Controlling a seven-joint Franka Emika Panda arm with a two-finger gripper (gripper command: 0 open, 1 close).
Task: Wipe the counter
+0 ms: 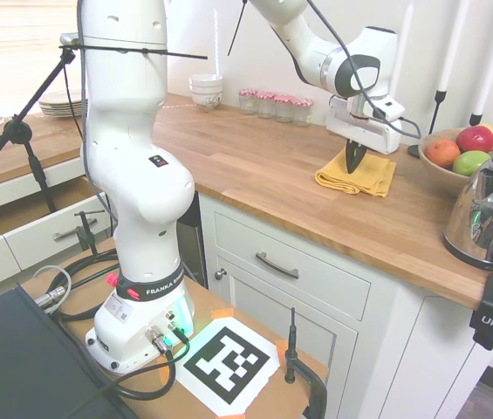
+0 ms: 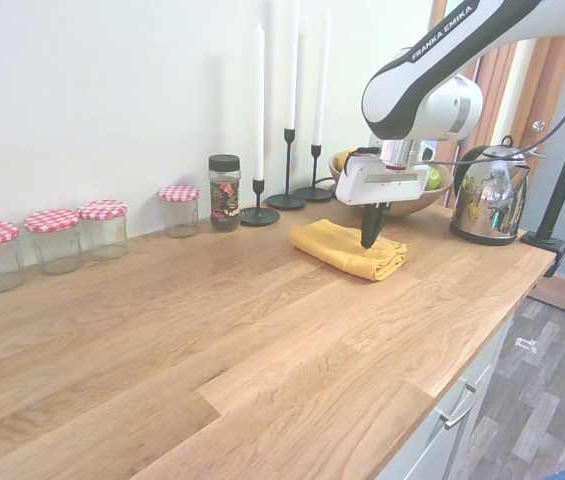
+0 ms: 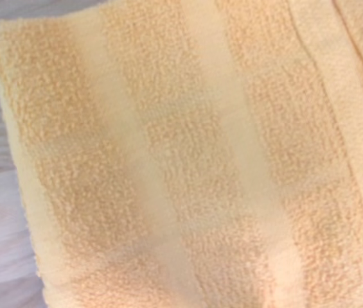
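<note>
One folded yellow cloth [image 2: 349, 249] lies on the counter [image 2: 212, 340] directly beneath my gripper [image 2: 370, 238]; fingers look pinched together, tips at its surface. I judge a sideways sweep comes next

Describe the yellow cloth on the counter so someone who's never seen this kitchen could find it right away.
Start at the long wooden counter and follow it toward the end with the fruit bowl and the shiny kettle. Just in front of the bowl lies a folded yellow terry cloth, right beneath the pincer. It is the only soft, fabric item there; everything nearby is glass, metal, candlesticks or the fruit bowl.
</note>
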